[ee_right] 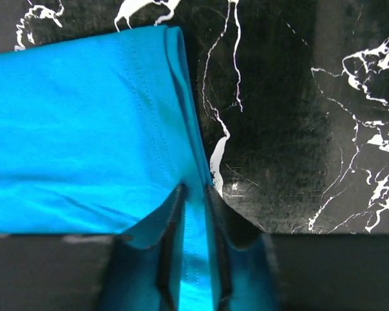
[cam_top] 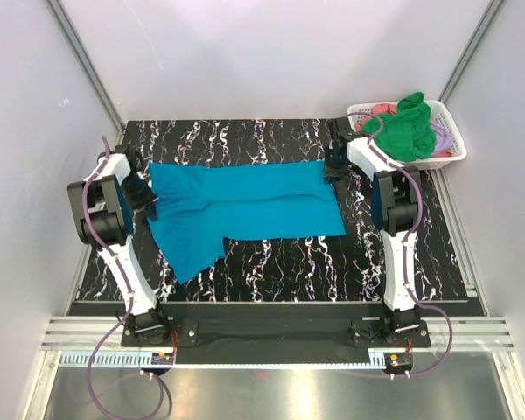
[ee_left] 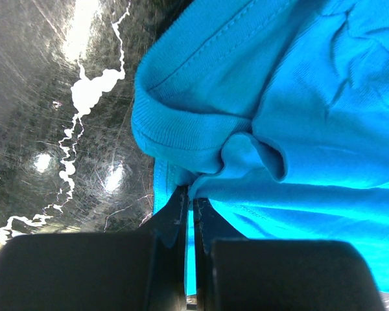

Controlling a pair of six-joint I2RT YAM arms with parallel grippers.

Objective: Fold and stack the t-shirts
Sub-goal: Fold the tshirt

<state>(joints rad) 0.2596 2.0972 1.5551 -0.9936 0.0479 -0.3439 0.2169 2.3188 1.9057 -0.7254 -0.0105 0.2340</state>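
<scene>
At the left end of the black marbled table [cam_top: 271, 262], the left gripper [ee_left: 189, 207] is seen with its fingers pressed together on a small pucker of the teal-blue t-shirt [cam_top: 245, 206], just beside the ribbed collar [ee_left: 181, 126]. The cloth is gathered into folds that run to the fingertips, so a pinch is judged to be held rather than a mere touch. The shirt itself is laid lengthwise across the middle of the table, mostly flat, with one sleeve [cam_top: 188, 249] turned toward the near left. It is probably held at both ends so that it can be stretched smooth or carried over for a fold. At the far right corner of the shirt, the right gripper [ee_right: 194, 194] is set over the hem [ee_right: 181, 97]. The stitched edge is passed between the two fingers, which are drawn in against it from either side, and bare table is left to their right. Further right, beyond the table's far corner, a white lattice basket [cam_top: 451, 149] is placed. In it a bright green t-shirt [cam_top: 407, 127] is heaped over a coral-pink one [cam_top: 383, 109] and a lilac one [cam_top: 439, 136], all apparently left unfolded.
</scene>
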